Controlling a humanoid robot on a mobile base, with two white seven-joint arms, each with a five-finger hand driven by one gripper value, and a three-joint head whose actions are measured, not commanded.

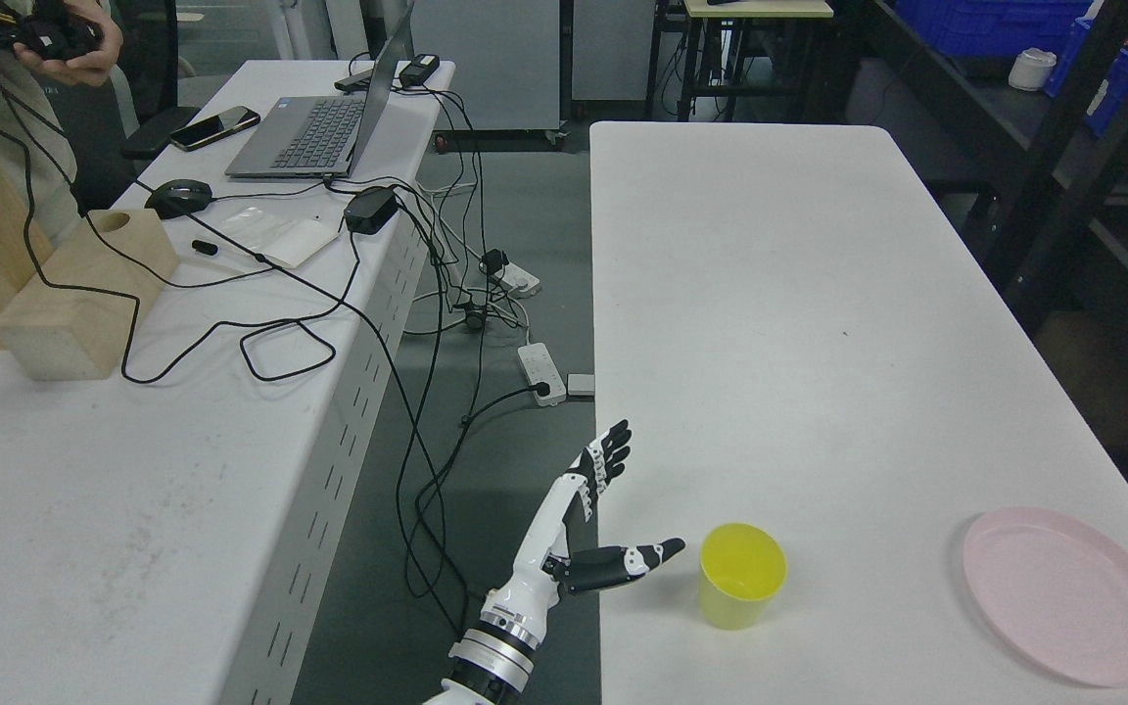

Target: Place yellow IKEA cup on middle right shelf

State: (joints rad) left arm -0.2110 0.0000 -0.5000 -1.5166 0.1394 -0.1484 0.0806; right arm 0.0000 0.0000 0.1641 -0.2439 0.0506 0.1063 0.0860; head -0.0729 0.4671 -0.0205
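We are seeing an evenly and brightly lit room, with soft light coming from above. The white counter (819, 294) is looking almost overexposed, and the yellow cup (742, 575) is throwing only a faint shadow on it. The shelving (1063, 147) at the upper right is staying dark. Straight edges are bending slightly near the borders, and fine details are looking a little soft.

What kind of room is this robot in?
Probably a robot lab or workshop. A laptop sits on a desk tangled with cables, power strips lie on the floor, and blue storage crates fill metal shelving.
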